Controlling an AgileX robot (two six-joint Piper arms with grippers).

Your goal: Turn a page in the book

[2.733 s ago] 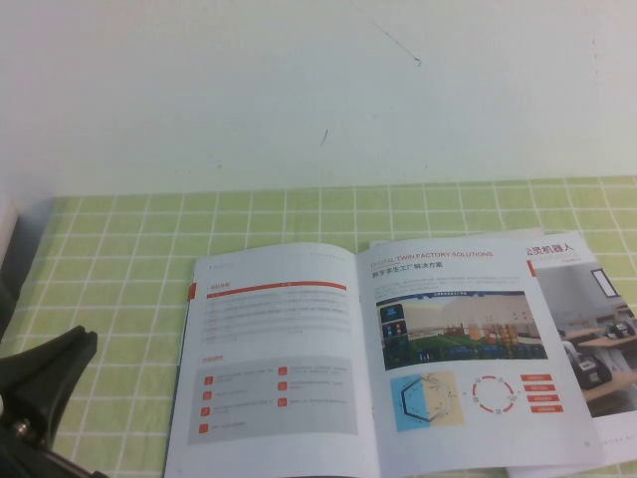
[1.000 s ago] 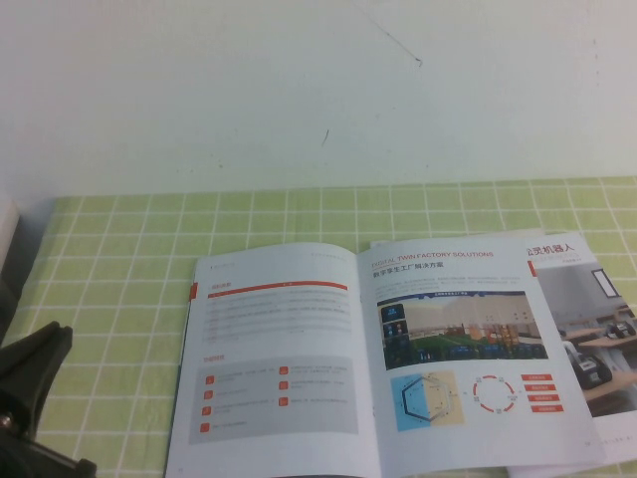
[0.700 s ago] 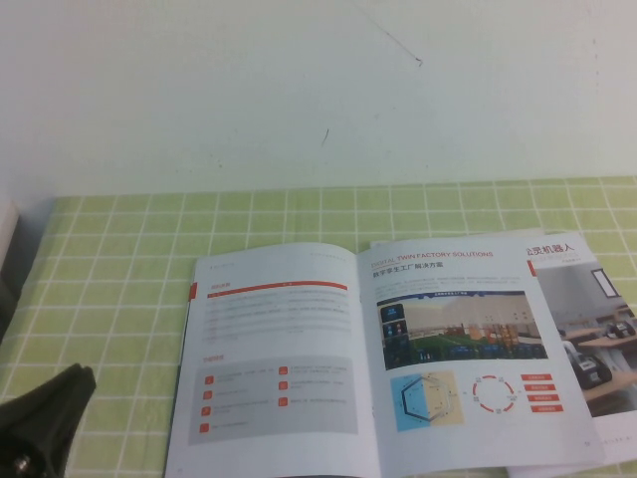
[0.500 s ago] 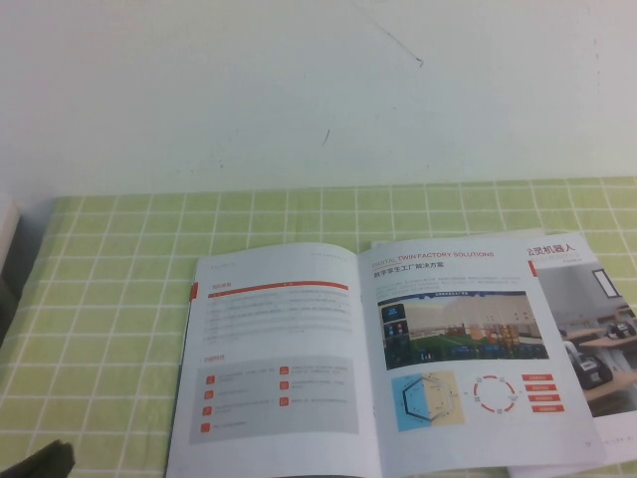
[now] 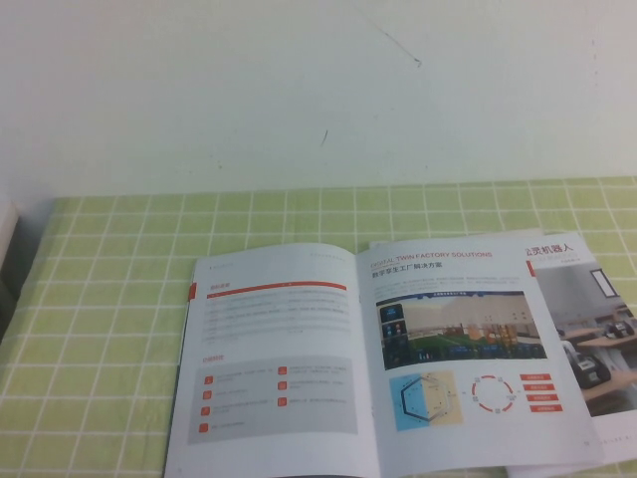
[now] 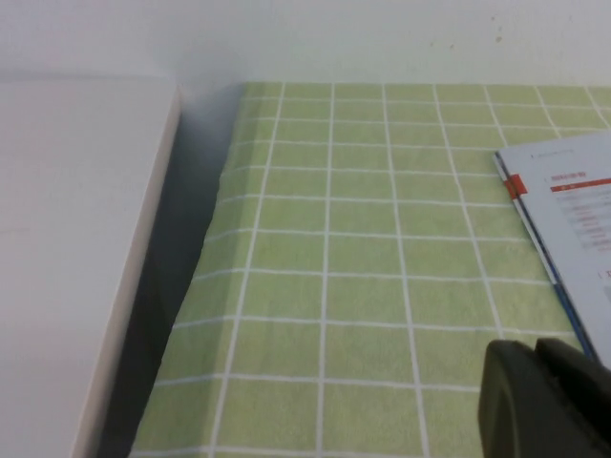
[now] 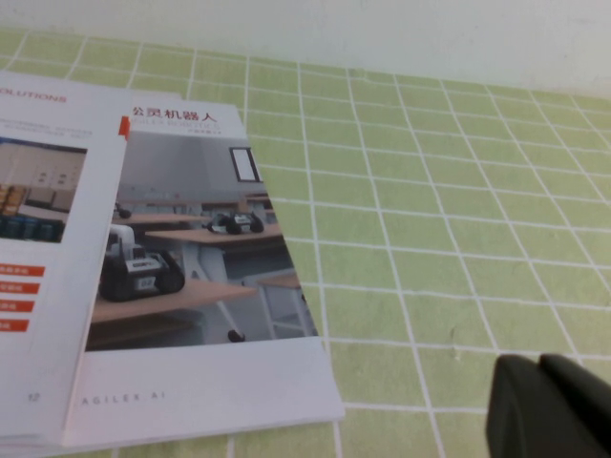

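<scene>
1. A white block (image 6: 76, 248) stands at the far left, beside the edge of the cloth. A dark gap lies between them.
2. A green cloth (image 5: 100, 299) with a white grid covers the surface. A plain white wall (image 5: 299, 90) rises behind it.
3. The left claw (image 6: 539, 396) hovers above the cloth, near the book's left edge, touching nothing. It shows only in the left wrist view, as a dark tip with its two fingers pressed together and nothing between them.
4. The book (image 5: 368, 358) lies open and flat on the cloth, from the middle of the surface toward the right.
5. The page (image 5: 274, 358) lies flat as the left leaf of the spread. It is white, with an orange bar near the top and a grey box holding small orange squares lower down.
6. The right leaf (image 5: 463, 349) has an orange English heading, a dark photo and two diagrams below.
7. A booklet (image 7: 191, 258) sticks out from under the book's right side. It shows a photo of small robots on office tables, under a heading in Chinese characters.
8. The right claw (image 7: 554, 405) hovers above bare cloth to the right of the booklet, apart from it. Its fingers are closed and hold nothing.
</scene>
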